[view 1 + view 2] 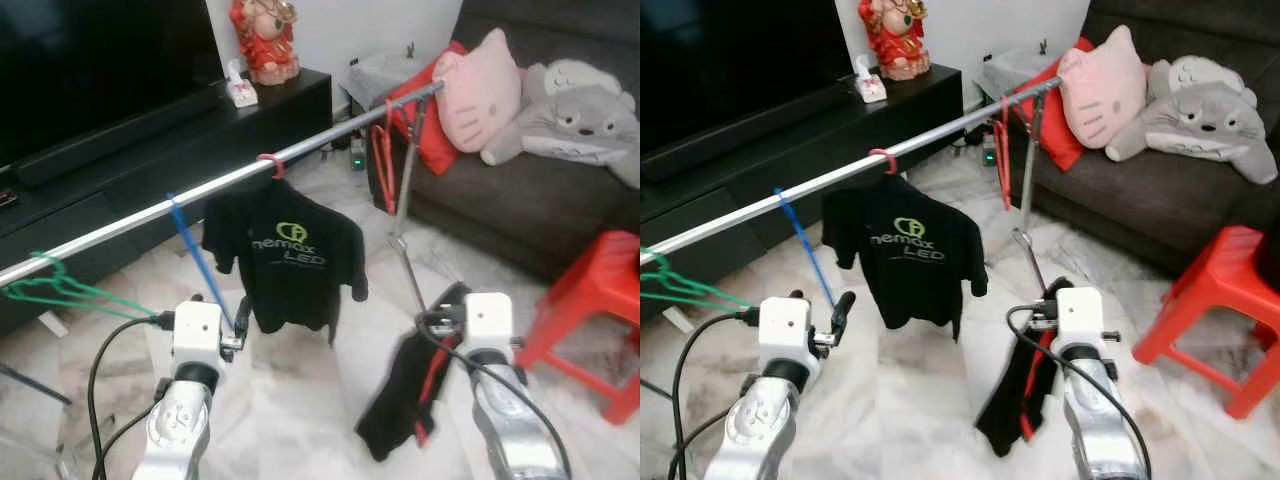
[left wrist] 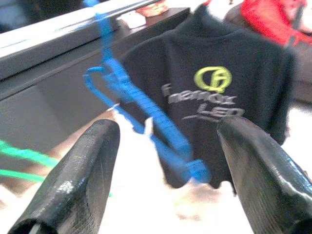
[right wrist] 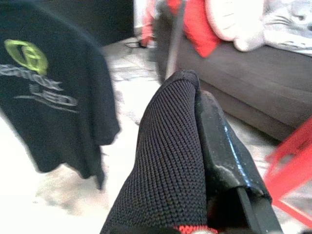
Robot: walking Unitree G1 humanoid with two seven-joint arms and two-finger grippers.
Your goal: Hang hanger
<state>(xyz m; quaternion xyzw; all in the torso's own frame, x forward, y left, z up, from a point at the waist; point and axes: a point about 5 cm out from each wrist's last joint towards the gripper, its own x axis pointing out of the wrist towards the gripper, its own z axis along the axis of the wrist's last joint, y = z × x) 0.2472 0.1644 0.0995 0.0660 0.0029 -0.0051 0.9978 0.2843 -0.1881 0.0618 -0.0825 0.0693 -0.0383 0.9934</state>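
Blue hanger [image 1: 198, 262] hooked on silver rail [image 1: 120, 225], dangling tilted, empty

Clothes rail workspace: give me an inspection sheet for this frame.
Surface: pale marble floor.
Job's things: silver clothes rail carries a black T-shirt on a red hanger, a blue hanger, a green hanger and a red hanger near the far end.
Clutter: red plastic stool.
Grippers: left gripper open, facing the blue hanger; right gripper shut on a black garment with red trim.
Cables: black leads along both arms.
Surroundings: sofa with plush toys, black TV cabinet, red figurine.
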